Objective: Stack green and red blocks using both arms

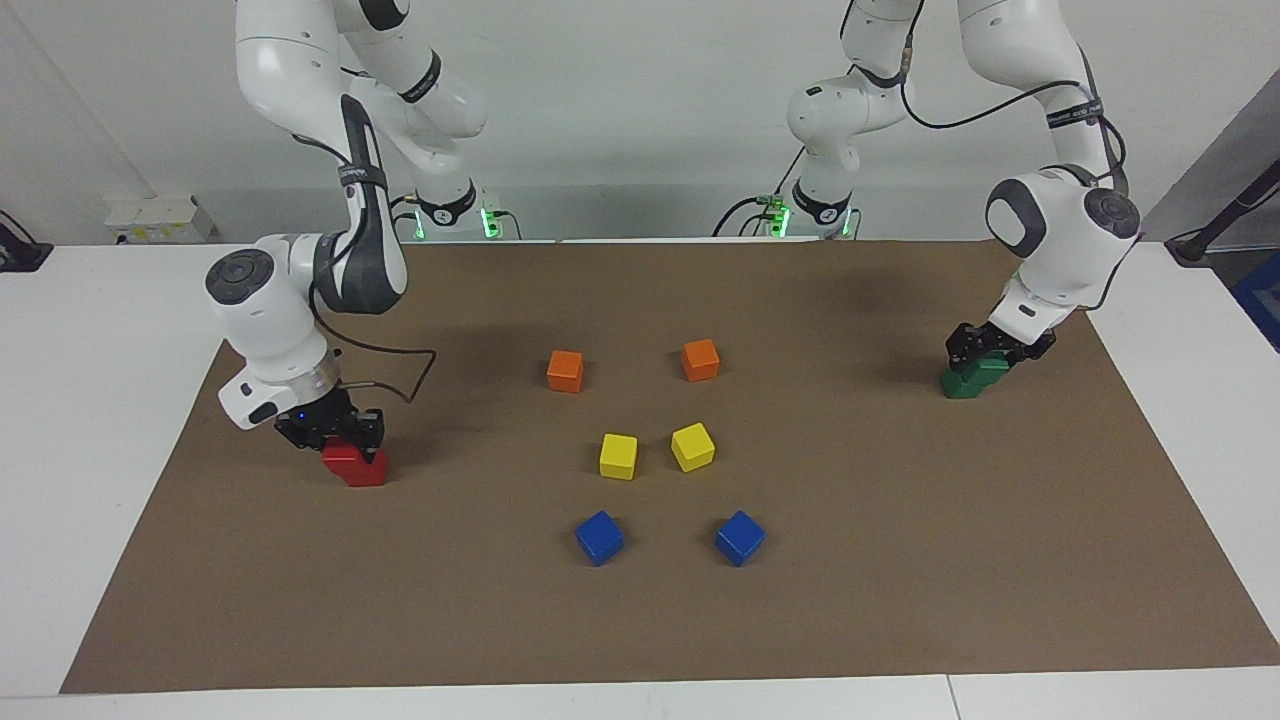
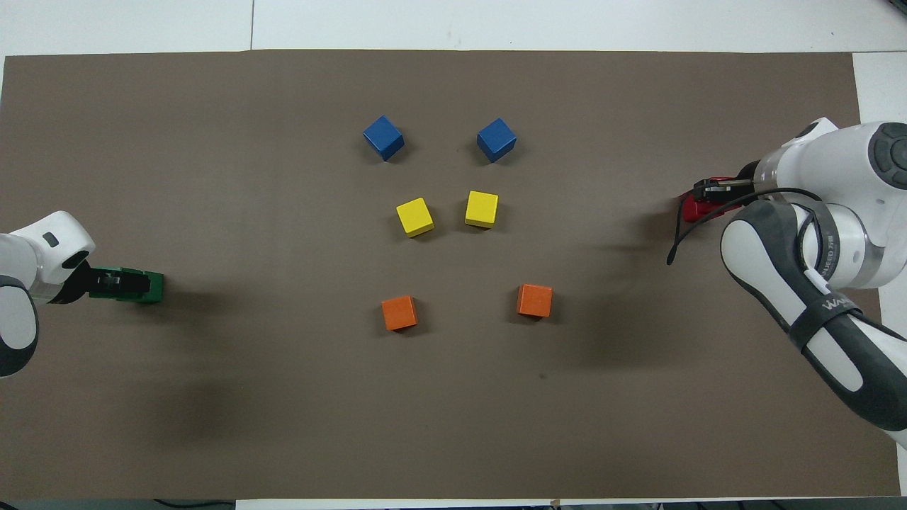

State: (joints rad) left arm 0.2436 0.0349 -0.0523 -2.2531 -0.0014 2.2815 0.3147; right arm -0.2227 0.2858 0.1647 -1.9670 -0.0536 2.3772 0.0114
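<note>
Two red blocks sit one on the other, a little askew, at the right arm's end of the mat: the lower one [image 1: 366, 470] on the mat, the upper one [image 1: 337, 458] under my right gripper [image 1: 345, 438]. In the overhead view the red blocks [image 2: 698, 210] peek out from under that gripper [image 2: 712, 190]. Two green blocks sit the same way at the left arm's end: the lower [image 1: 957, 386] and the upper [image 1: 988, 370], under my left gripper [image 1: 995, 350]. They also show in the overhead view [image 2: 154, 287], with the left gripper [image 2: 120, 282] down on them.
In the middle of the brown mat [image 1: 900, 560] lie two orange cubes [image 1: 565, 371] [image 1: 700, 360] nearest the robots, two yellow cubes [image 1: 618, 456] [image 1: 692, 447] farther out, and two blue cubes [image 1: 599, 537] [image 1: 740, 538] farthest. White table [image 1: 100, 400] surrounds the mat.
</note>
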